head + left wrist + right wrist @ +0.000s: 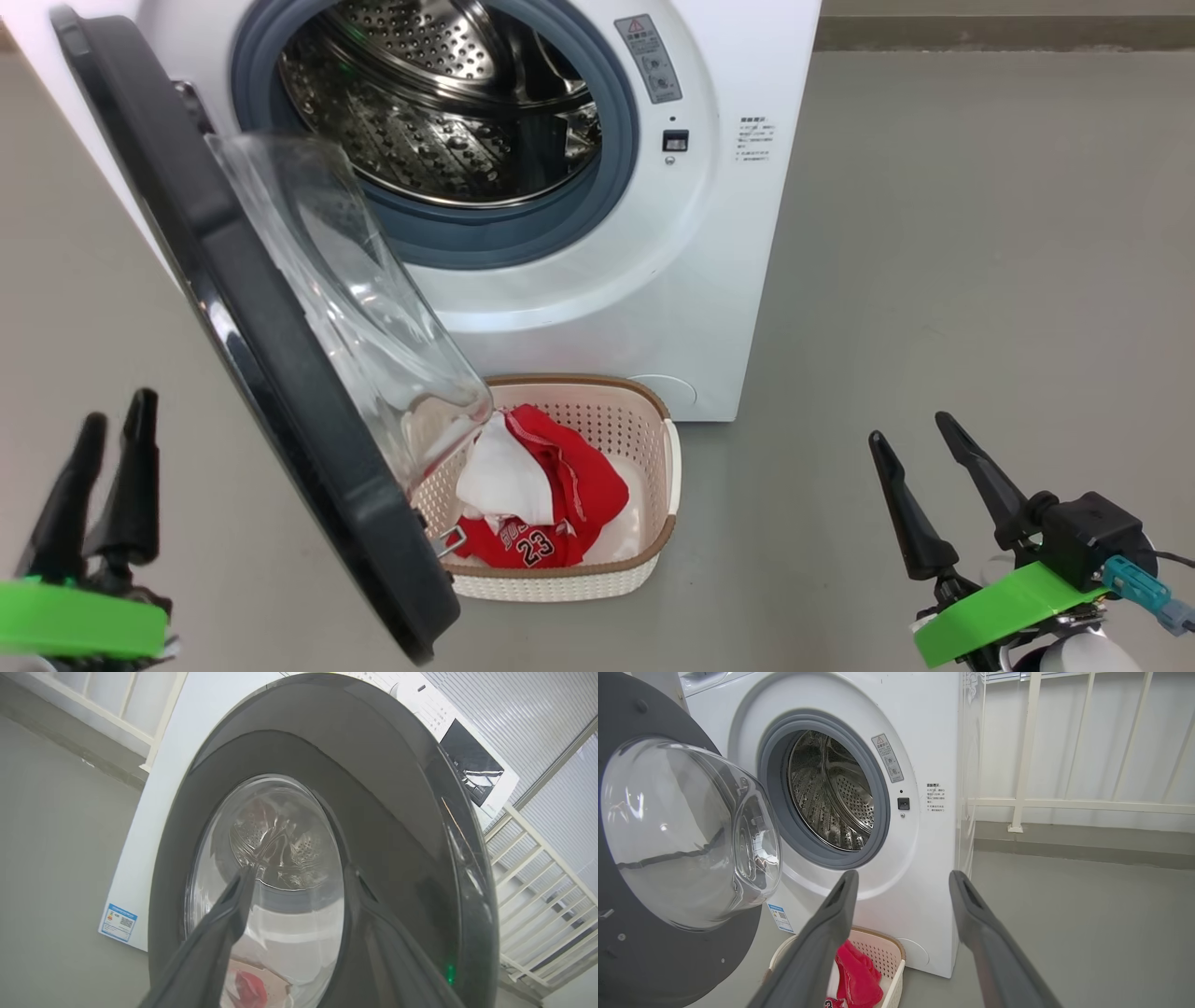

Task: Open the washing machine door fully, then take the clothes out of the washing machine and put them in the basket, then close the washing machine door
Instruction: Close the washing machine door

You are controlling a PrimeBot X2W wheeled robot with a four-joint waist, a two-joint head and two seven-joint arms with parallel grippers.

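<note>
The washing machine [691,280] stands ahead with its steel drum [439,103] showing no cloth. The washing machine door [229,280] is swung open to the left, its glass bowl [355,308] hanging over the basket [672,467]. In the basket lie the clothes [579,485]: red garments, a jersey numbered 23 and a white piece. My left gripper [117,425] is open at the lower left, outside the door [373,812], with its own gripper [299,870] holding nothing. My right gripper [910,434] is open at the lower right, pointing at the machine front [934,742] above the basket [892,956].
Grey floor stretches to the right of the machine, with free room there. A cream railing [1022,765] runs along the wall behind. A blue label [117,922] sits low on the machine's front.
</note>
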